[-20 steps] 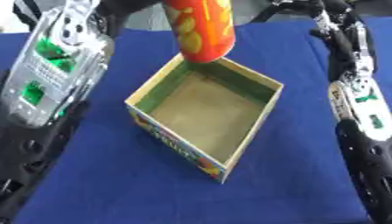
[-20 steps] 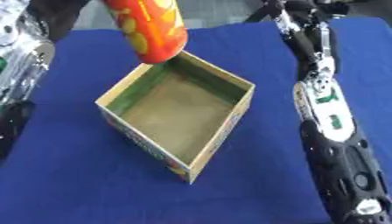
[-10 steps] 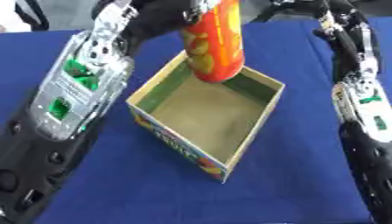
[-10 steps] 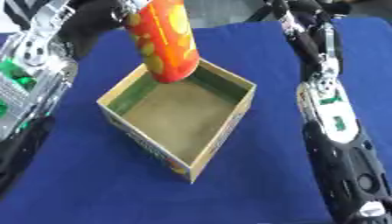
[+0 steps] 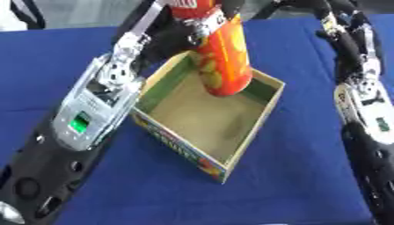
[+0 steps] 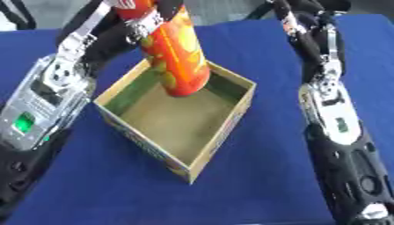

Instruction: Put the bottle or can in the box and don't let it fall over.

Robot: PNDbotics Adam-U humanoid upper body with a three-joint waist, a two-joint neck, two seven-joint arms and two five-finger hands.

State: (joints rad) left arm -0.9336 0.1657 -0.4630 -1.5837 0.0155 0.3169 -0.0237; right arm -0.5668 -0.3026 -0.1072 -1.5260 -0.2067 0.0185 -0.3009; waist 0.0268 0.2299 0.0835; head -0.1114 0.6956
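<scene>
While the left arm reaches in from the left side of both views, its left hand [image 5: 202,19] sits at the top edge, fingers curled round the upper part of a tall orange-red can [image 5: 223,57] with yellow patches on its side. That can hangs slightly tilted, its top leaning toward the far edge of the views and its rounded lower end in the air above the open cardboard box [image 6: 218,139]. Its base does not touch the box floor; the bottom hangs well above the brown floor, higher than the box's rim. Seen from above, the box is square and lies turned cornerwise on the blue tablecloth [image 5: 308,184], with printed colours on its near outer wall. Along the left side, the forearm shows a silver housing with a small green light [image 5: 79,123], and it passes just beside the box's left corner. On the right, the right arm [image 6: 335,127] runs from the upper corner down to the lower edge, well apart from the box; its hand is in sight at the top edge of both views, its fingers spread open
</scene>
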